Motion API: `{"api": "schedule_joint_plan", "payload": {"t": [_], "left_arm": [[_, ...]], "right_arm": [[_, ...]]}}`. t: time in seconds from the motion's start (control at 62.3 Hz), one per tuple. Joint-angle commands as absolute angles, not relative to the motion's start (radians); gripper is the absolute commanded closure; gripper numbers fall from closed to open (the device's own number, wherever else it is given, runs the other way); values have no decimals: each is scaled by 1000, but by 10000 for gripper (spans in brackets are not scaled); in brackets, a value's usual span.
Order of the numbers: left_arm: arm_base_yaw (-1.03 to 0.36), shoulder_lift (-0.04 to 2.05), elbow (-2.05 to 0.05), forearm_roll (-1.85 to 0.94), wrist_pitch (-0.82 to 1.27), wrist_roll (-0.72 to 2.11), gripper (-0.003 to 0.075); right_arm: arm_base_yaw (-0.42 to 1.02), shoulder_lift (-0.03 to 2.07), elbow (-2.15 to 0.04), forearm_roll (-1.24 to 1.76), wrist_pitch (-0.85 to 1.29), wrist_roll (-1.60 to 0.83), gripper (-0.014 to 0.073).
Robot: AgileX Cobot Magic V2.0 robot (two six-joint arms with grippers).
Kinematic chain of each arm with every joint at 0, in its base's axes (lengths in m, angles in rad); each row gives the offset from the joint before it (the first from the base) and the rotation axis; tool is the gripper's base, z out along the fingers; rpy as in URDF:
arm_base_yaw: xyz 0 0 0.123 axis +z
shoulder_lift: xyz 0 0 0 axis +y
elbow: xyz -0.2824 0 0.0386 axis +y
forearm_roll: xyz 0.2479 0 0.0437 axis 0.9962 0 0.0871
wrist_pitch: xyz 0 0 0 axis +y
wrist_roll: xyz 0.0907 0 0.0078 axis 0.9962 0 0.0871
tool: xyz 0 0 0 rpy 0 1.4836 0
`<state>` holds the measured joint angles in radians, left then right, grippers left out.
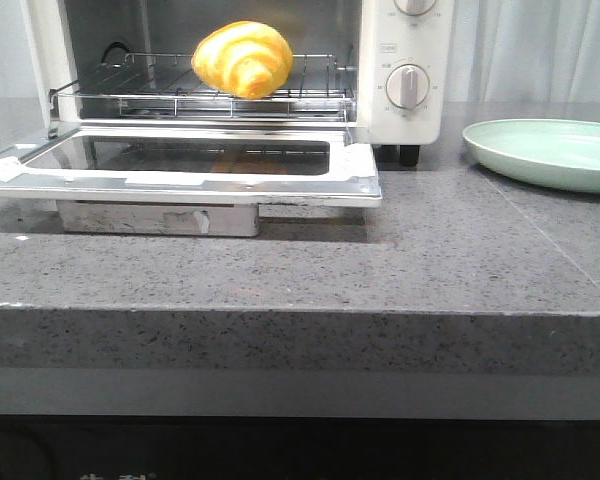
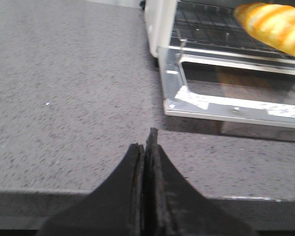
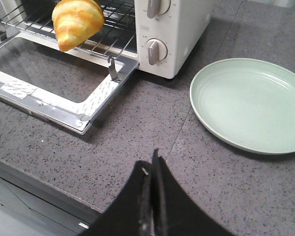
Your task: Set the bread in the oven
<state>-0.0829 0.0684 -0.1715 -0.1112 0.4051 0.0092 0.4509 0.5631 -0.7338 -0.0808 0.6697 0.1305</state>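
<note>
Both jaws closed, bread on rack

Left gripper [image 2: 148, 147] and right gripper [image 3: 152, 169]: pressed together, empty, over the table [image 1: 310, 260] front edge. Bread [image 1: 243, 58] sits on the wire rack [image 1: 130, 95] inside the oven [image 1: 420, 120]; door [image 1: 180, 180] flat open. Green plate [image 1: 550, 150] right of oven, apart.

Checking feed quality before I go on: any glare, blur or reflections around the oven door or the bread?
Front view: sharp; the bread is evenly lit, and the open door's glass mirrors the oven interior, with a faint orange reflection. Left wrist view: the shut left gripper is dark and soft, the bread slightly overexposed. Right wrist view: clear; the right gripper is dark, the plate glare-free.
</note>
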Motion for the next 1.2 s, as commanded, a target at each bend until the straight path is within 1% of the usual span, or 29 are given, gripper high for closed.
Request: {"api": "schedule_joint_plan", "payload": {"t": [0.0, 0.257, 1.187], "left_arm": [[-68, 30, -133, -136, 251, 0, 738], [-69, -34, 36, -136, -16, 0, 738], [-66, -32, 34, -30, -35, 0, 738]], "right_arm": [[444, 562, -759, -85, 593, 122, 664], [444, 562, -759, -85, 593, 122, 664], [444, 563, -759, -85, 590, 122, 664]]}}
